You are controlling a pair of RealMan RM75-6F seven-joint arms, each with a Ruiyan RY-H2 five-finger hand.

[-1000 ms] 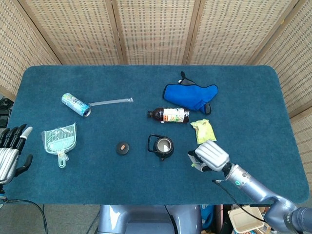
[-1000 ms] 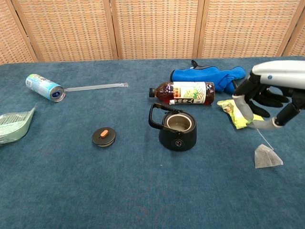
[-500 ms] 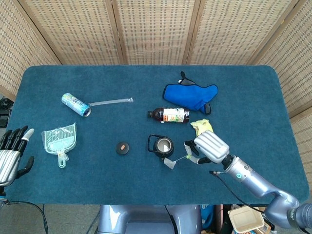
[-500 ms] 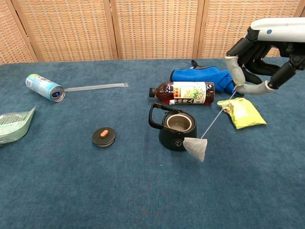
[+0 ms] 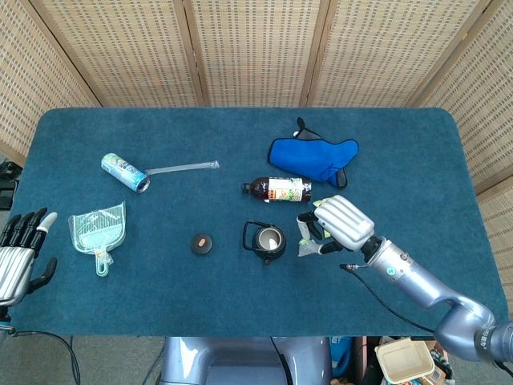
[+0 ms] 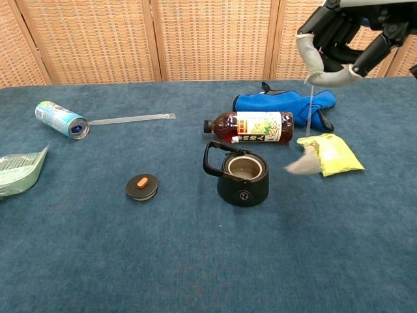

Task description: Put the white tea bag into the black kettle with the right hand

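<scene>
A blue table seen from above and from chest height. Only the overhead view shows the left hand, at the lower left edge of the frame, fingers spread and holding nothing, and a clear dustpan beside it. Only the chest view shows the white tea bag clearly: it hangs in the air on its string, blurred, right of centre, just right of the open black kettle and in front of a yellow packet. The right hand is raised in the upper right corner there, thumb and a finger pinching the string's top. From above, this hand sits just right of the kettle, its arm reaching in from the lower right. The kettle's lid lies to its left.
</scene>
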